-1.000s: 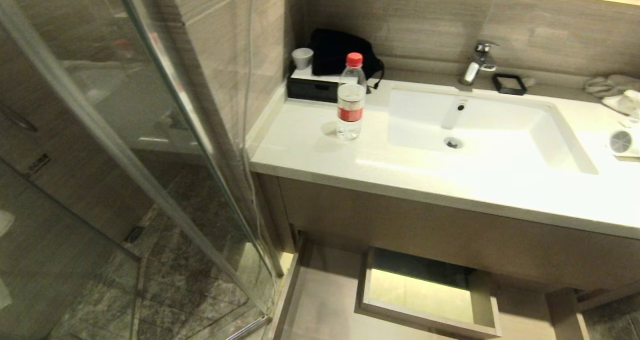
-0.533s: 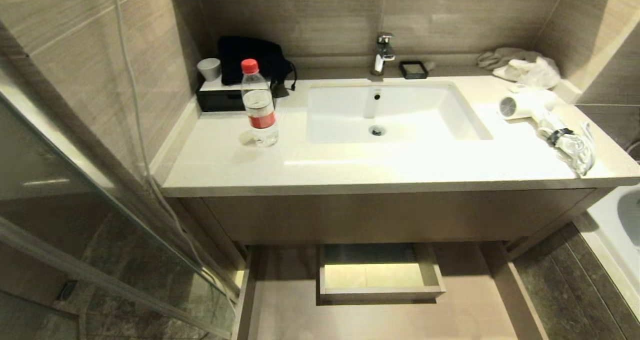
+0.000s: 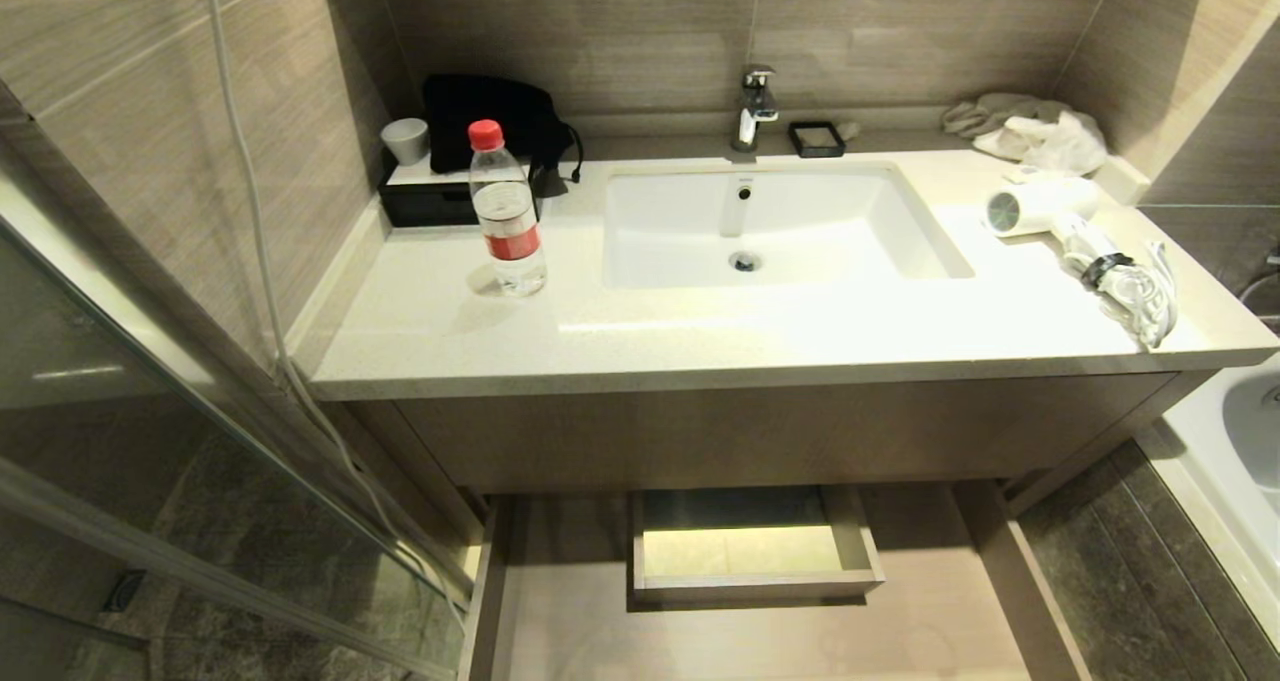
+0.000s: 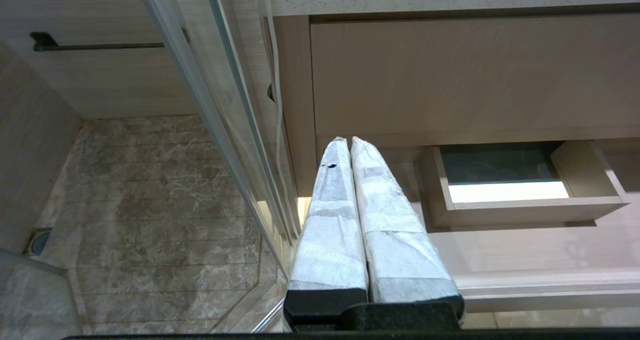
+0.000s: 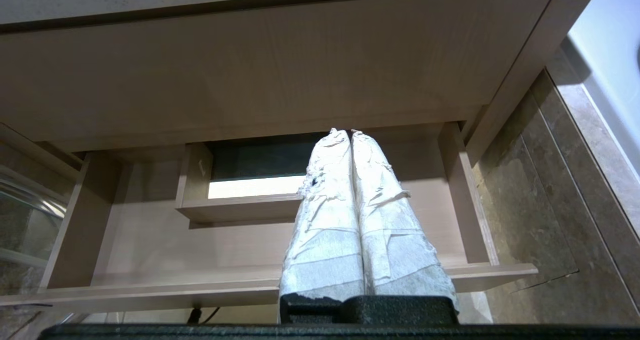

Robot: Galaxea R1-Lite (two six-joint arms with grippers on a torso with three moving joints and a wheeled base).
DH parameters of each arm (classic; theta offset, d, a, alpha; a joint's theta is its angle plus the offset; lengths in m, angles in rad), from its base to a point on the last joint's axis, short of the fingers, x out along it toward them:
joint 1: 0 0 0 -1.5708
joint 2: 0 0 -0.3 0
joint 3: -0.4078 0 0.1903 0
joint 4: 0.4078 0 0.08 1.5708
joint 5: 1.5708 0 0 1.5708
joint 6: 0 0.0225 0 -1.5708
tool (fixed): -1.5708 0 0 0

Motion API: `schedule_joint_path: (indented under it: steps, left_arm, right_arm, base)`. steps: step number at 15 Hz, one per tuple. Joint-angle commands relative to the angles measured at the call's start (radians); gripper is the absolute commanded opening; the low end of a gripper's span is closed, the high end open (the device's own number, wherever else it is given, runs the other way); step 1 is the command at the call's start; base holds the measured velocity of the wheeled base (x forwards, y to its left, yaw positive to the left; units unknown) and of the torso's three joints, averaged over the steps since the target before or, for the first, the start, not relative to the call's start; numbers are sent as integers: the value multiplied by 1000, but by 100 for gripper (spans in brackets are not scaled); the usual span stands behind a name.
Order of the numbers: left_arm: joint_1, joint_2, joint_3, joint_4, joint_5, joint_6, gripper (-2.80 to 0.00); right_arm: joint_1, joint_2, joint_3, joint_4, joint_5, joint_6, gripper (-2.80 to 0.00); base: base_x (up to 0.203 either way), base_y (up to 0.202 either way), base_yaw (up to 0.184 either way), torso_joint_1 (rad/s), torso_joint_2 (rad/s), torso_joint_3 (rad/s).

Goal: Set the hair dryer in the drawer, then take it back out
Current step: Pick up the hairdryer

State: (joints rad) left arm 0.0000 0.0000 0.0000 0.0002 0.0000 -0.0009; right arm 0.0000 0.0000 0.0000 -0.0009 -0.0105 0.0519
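Note:
The small white hair dryer [image 3: 1040,206] lies on the countertop to the right of the sink, its grey grille facing the basin and its bundled white cord [image 3: 1125,286] trailing toward the front edge. Under the counter the wide wood-grain drawer [image 3: 560,621] stands pulled out, with a boxed cutout [image 3: 750,588] in its middle and nothing lying in it. Neither arm shows in the head view. My left gripper [image 4: 345,140] is shut and empty, low before the drawer's [image 4: 525,250] left end. My right gripper [image 5: 342,132] is shut and empty too, facing the drawer [image 5: 165,250] from the front.
A water bottle [image 3: 508,211] stands left of the basin [image 3: 780,231], with a black bag [image 3: 490,121], black box [image 3: 425,201] and cup [image 3: 406,141] behind it. Cloths [image 3: 1030,131] sit at the back right. A glass shower door [image 3: 150,441] is on the left, a bathtub [image 3: 1235,461] on the right.
The whole head picture has swung so the vanity now sits centred and the hair dryer is fully in view; that is the camera moving. Nothing on the counter has shifted.

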Motion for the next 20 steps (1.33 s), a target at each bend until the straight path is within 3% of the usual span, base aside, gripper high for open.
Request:
schedule_joint_path:
  steps: [1, 16, 20]
  left_arm:
    - [0, 0, 0, 0, 0, -1, -280]
    - [0, 0, 0, 0, 0, -1, -280]
    - [0, 0, 0, 0, 0, -1, -280]
  right_arm:
    - [0, 2, 2, -1, 0, 0, -280]
    - [0, 2, 2, 1, 4, -15, -280]
    - [0, 2, 2, -1, 1, -17, -280]
  base:
    - [0, 0, 0, 0, 0, 0]
    - [0, 0, 0, 0, 0, 0]
    - [0, 0, 0, 206, -47, 150]
